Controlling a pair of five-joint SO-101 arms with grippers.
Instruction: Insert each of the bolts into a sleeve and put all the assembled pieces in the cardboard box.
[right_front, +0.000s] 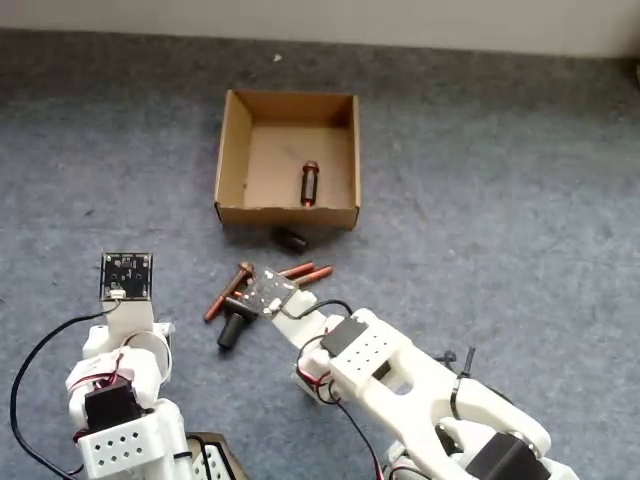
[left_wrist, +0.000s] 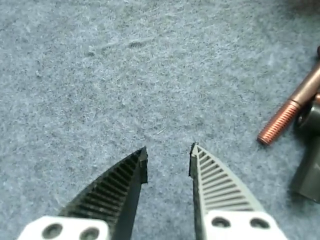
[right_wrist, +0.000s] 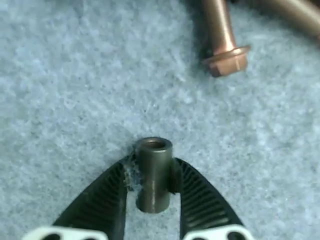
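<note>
Between the fingers of the right gripper (right_wrist: 151, 162) sat a dark sleeve (right_wrist: 154, 175), clamped from both sides. Its open bore faced away from the wrist, toward a hex-headed bolt (right_wrist: 226, 55) lying near it on the carpet (right_wrist: 60, 75). I could not tell whether the sleeve was resting on the carpet or held just above it.

The left gripper (left_wrist: 167, 152) hung over bare carpet, fingers apart and nothing between them. A threaded bolt (left_wrist: 285, 120) lay off to one side, possibly the same one. Farther up the table the cardboard box (right_front: 233, 150) held one assembled piece (right_front: 309, 184), and a second sleeve (right_front: 290, 239) lay just outside its front wall.

I judged the step in hand to be bringing a bolt to the held sleeve. To do it well, the right grip needed to be firm and motionless with the bore unobstructed. The left arm needed to take a bolt by the shank close to its head, leaving the threads free. Its axis had to line up with the bore before any push, since an off-axis entry would likely twist the sleeve in the fingers.
</note>
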